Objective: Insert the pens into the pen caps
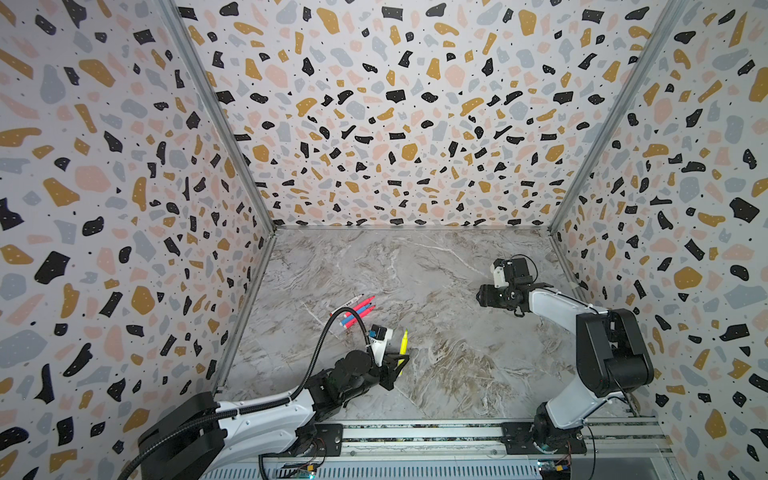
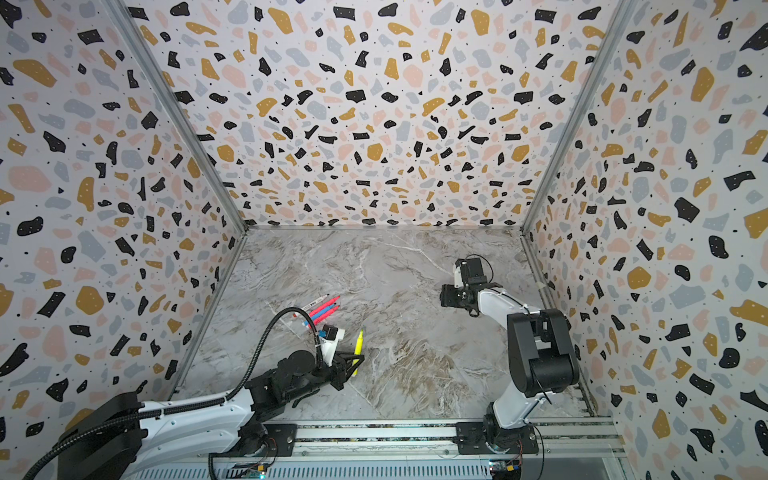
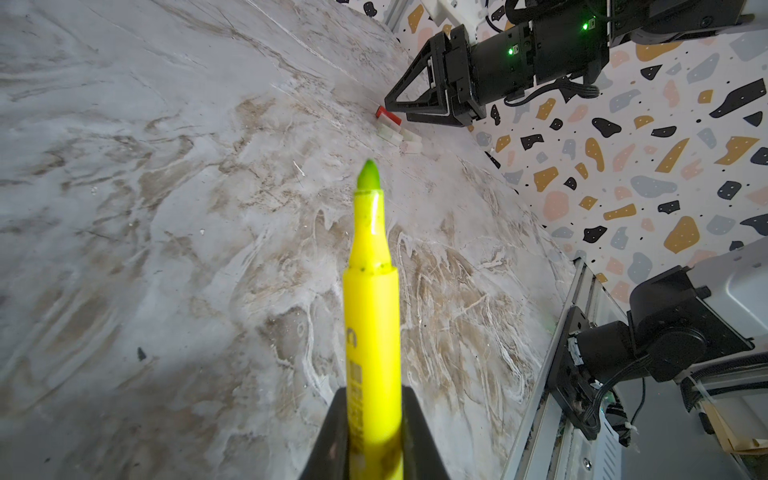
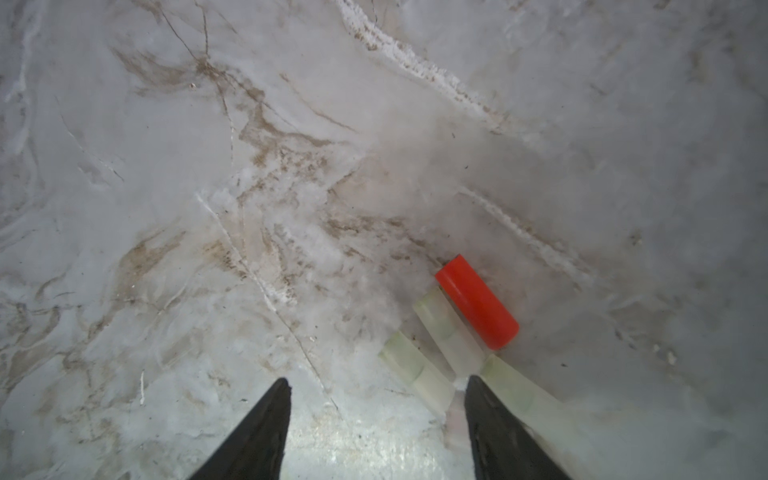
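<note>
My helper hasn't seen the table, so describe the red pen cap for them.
Look on the marble table, just ahead of the open right gripper. There the red cap lies beside pale see-through caps; it is the only solid, bright-coloured one.

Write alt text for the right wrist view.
A red pen cap lies on the marble table beside a cluster of pale translucent caps. The right end effector is open, its two dark fingers apart, one tip close to the pale caps.
</note>
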